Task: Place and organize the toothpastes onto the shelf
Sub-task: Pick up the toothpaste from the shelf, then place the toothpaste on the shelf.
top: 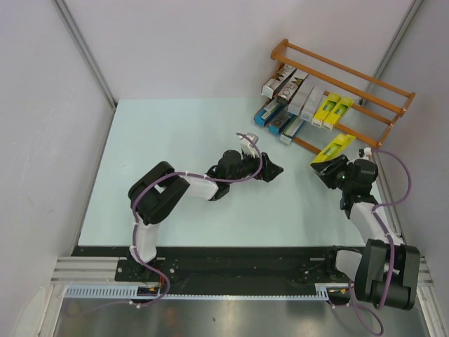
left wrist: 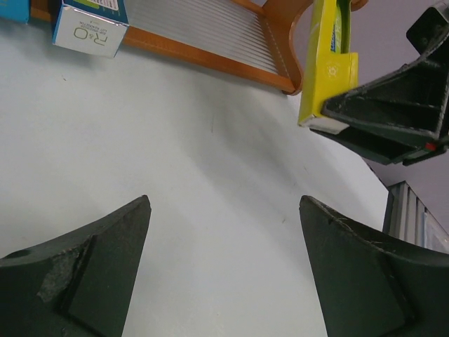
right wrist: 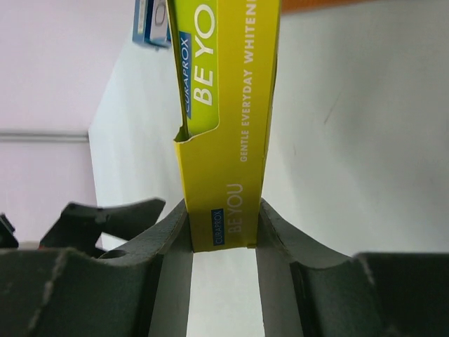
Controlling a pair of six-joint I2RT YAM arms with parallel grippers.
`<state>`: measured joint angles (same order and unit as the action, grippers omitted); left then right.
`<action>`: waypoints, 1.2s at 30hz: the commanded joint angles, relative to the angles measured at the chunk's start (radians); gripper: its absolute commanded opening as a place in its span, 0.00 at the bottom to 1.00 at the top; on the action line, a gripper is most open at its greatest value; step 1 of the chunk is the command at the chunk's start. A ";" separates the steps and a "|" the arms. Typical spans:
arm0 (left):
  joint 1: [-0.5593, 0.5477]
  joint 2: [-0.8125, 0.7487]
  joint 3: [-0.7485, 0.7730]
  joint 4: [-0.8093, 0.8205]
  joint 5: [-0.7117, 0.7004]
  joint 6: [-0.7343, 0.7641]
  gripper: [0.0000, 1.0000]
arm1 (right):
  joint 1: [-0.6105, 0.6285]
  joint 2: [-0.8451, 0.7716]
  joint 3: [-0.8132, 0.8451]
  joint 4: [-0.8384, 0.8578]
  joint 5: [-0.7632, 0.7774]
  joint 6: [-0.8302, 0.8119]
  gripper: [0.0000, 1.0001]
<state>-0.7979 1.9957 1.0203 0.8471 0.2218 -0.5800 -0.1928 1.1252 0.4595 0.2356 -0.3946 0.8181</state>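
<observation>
Right tool (right wrist: 223, 226) holds the yellow carton (right wrist: 228, 105) endwise, long axis seemingly toward the shelf (top: 337, 67); left tool (left wrist: 224, 203) open.

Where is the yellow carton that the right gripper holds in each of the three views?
Top external: the yellow carton lies right of centre, in the right gripper, just in front of the shelf.
Left wrist: upper right, standing on end, pinched by dark fingers.
Right wrist: centre, rising from between the fingers.
Shared landmark: the orange shelf, which is only a sliver at the top edge of the right wrist view.
</observation>
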 commanded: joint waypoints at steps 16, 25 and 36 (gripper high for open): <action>0.005 -0.040 0.012 0.044 0.033 -0.020 0.96 | -0.014 -0.087 0.209 -0.292 -0.188 -0.171 0.23; 0.006 -0.035 0.020 0.029 0.037 -0.015 1.00 | -0.111 -0.024 0.277 -0.269 -0.251 -0.157 0.23; 0.006 -0.035 0.024 0.007 0.025 -0.017 1.00 | -0.212 0.228 0.404 -0.124 -0.400 -0.057 0.25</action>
<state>-0.7975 1.9953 1.0210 0.8349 0.2470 -0.5945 -0.3923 1.2808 0.7834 0.0002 -0.7006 0.7151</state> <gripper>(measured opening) 0.996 0.398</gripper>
